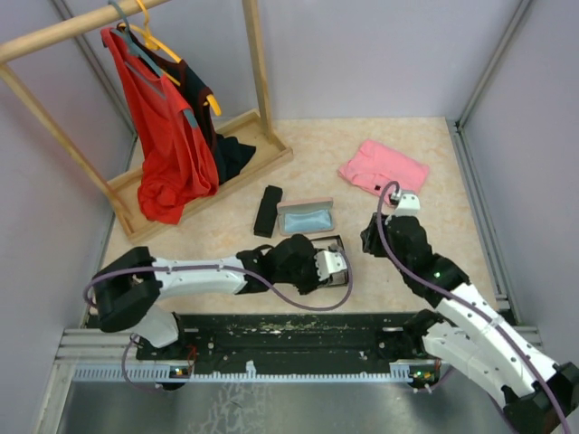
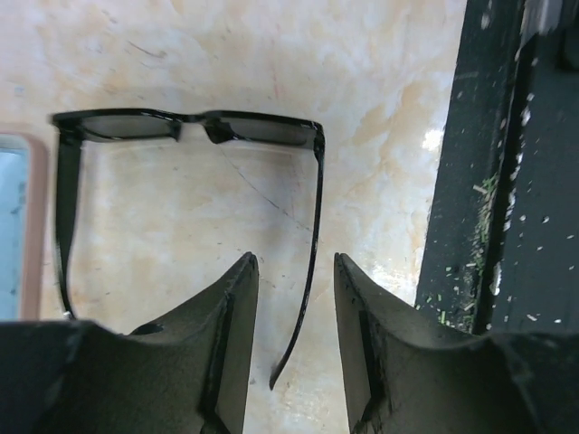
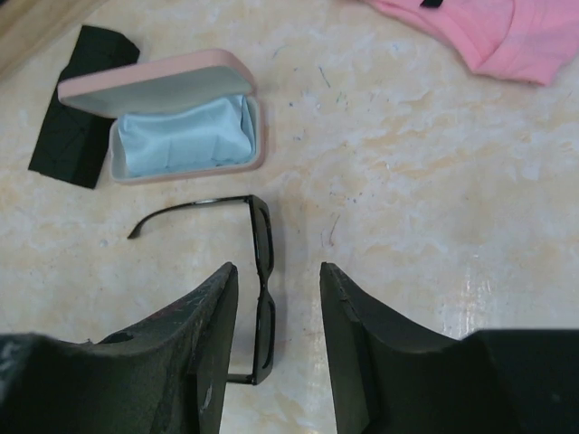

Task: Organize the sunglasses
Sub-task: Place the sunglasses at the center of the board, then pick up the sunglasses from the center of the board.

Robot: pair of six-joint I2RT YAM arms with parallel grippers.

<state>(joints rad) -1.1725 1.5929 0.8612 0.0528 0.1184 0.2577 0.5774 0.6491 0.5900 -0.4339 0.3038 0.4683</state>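
The left fingers (image 2: pixel 231 334) stand apart with nothing clamped between them, low over the tabletop (image 2: pixel 226 54) on the near side of the pink case (image 2: pixel 32 226). The right fingers (image 3: pixel 213 334) are likewise apart and hold nothing. The black sunglasses (image 2: pixel 190 122) lie on the tabletop just in front of the pink case, on the side nearer the arms, unfolded, with both temples swung out. In the left wrist view the front of the frame lies across the picture beyond the fingertips. One temple runs back toward the gap between the left fingers, its tip lying in that gap; whether it touches either pad cannot be told. In the right wrist view the front of the same sunglasses (image 3: pixel 262 235) passes under the gap between the right fingers. One temple reaches out sideways, parallel to the long edge of the pink case (image 3: pixel 154 86) and a little apart from it. That case lies open, its lid tilted back and a pale blue lining showing inside. A black case (image 3: pixel 77 108) lies closed just beside it, on the side toward the wooden clothes rack (image 1: pixel 253 63). A pink cloth (image 3: pixel 470 36) lies folded on the tabletop, well apart from the pink case on its other side.
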